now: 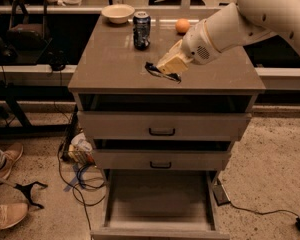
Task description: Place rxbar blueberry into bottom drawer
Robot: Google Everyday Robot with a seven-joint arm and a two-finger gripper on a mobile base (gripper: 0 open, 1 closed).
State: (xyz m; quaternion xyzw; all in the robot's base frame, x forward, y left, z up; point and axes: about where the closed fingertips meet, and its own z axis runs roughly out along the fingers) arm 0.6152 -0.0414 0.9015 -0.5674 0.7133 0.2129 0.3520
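My gripper (169, 70) hangs over the front middle of the cabinet top (110, 64), just above its surface. It is shut on the rxbar blueberry (155, 70), a flat dark blue bar that sticks out from under the fingers on both sides. The bottom drawer (160, 199) is pulled open below, its bare floor showing, with nothing in it. The two upper drawers with black handles are pushed in.
An upright dark blue soda can (141, 30), a pale bowl (118, 13) and an orange (182, 25) stand at the back of the cabinet top. Cables (82, 181) and a person's shoes (7, 214) lie on the floor at the left.
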